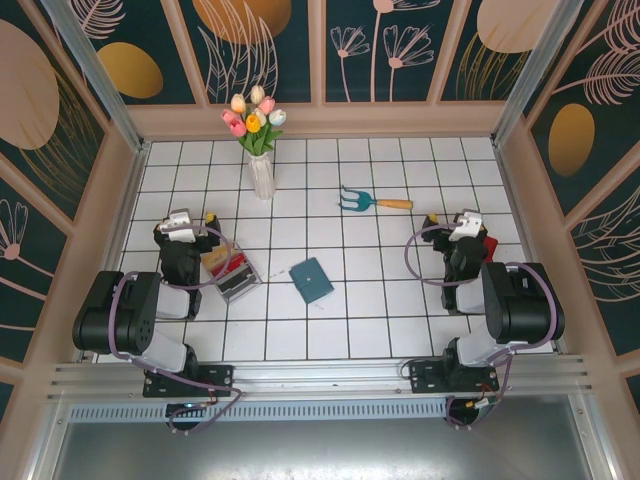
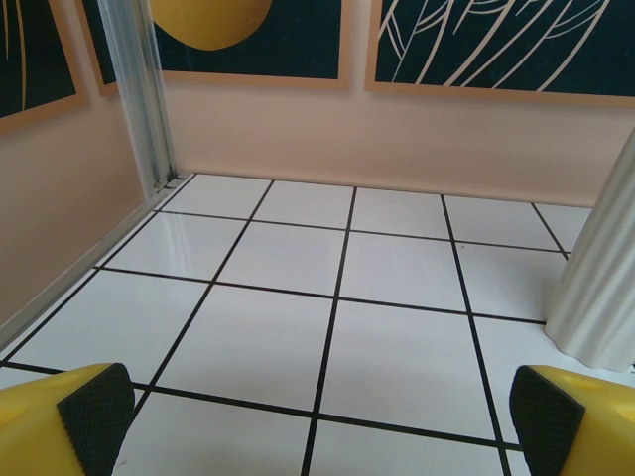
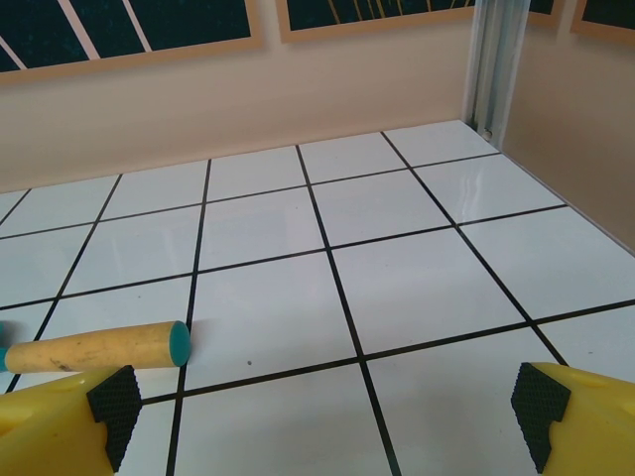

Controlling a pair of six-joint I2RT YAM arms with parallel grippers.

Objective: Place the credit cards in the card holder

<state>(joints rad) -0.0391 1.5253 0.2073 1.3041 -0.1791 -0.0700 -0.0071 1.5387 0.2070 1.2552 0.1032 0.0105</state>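
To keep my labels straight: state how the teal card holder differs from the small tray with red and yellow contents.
Colour: the card holder is plain teal; the tray is grey, with red and yellow contents. State: the card holder looks folded shut; the tray is open-topped. Place: the card holder lies near mid-table; the tray lies to its left. Both rest flat on the tiled table, skewed to the grid.

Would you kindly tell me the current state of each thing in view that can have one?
Left gripper: open, empty.
Right gripper: open, empty.
Card holder: closed, lying flat.
Credit cards: red and yellow, lying in the small tray, not yet in the holder.
Vase of tulips: upright.
Hand rake: lying flat.
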